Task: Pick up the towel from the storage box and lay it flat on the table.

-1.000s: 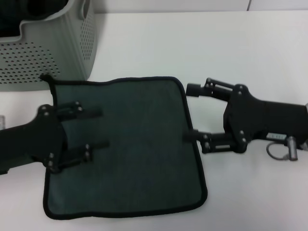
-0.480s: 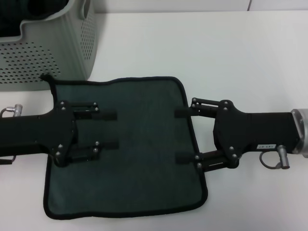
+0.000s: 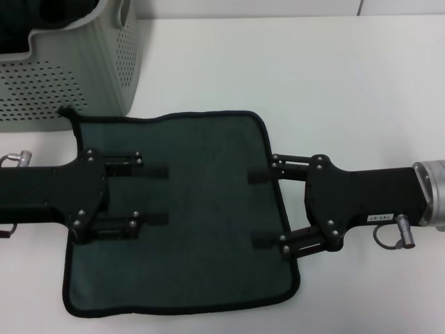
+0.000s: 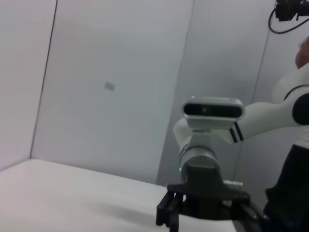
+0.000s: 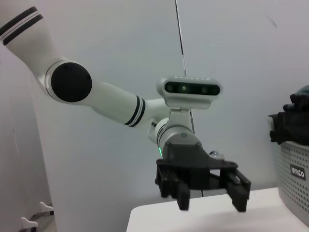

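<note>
In the head view, the storage box [image 3: 69, 66], a pale perforated basket, fills the upper left of the frame. Just below and right of it, the towel [image 3: 201, 209] lies spread on the white table [image 3: 313, 69], dark green-grey side up, occupying the centre and lower centre. Its upper left corner is slightly curled where it nears the box wall.

From the left edge of the frame, our left gripper [image 3: 156, 195] reaches over the towel's left part, its two fingers spread apart and pointing toward the middle. From the right edge, our right gripper [image 3: 263, 209] mirrors it, fingers spread wider, their tips over the towel's right border. We cannot tell whether either set of fingers touches the cloth.

We judge the laying nearly finished, so the main risk lies in withdrawal. If fingertips press on the fabric while the arms pull outward, they could drag the towel, bunching it or folding an edge. The right fingers straddle the black edging and could catch it. The curled corner may also stay raised, leaving the towel not fully flat.
</note>
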Controlling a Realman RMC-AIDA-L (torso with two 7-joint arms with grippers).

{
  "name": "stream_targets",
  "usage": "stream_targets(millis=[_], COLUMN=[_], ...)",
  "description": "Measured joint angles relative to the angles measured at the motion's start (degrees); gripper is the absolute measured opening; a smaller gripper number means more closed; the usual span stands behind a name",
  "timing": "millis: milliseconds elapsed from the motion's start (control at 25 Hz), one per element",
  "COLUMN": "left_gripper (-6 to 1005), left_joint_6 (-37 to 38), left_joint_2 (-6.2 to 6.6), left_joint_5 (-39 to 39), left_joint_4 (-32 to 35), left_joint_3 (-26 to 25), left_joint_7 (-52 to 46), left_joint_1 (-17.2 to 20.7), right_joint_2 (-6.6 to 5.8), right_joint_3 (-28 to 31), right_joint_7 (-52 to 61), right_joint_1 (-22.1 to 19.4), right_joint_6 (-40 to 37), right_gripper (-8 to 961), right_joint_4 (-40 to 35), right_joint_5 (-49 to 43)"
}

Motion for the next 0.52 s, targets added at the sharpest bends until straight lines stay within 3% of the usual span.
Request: stream_targets(millis=[520], left_gripper=[732], left_joint_6=[0.34], left_joint_2=[0.02], left_joint_5=[-0.14], left_joint_4=[0.65], left_joint_3=[-0.23], left_joint_7=[0.35], left_joint_1=[-0.05], right_joint_2=[0.43], right_joint_3=[-0.05], right_joint_7=[0.45], right_joint_1=[-0.45], right_joint_6=[-2.68], right_gripper=[886], right_joint_4=[0.02], right_joint_5=[0.36])
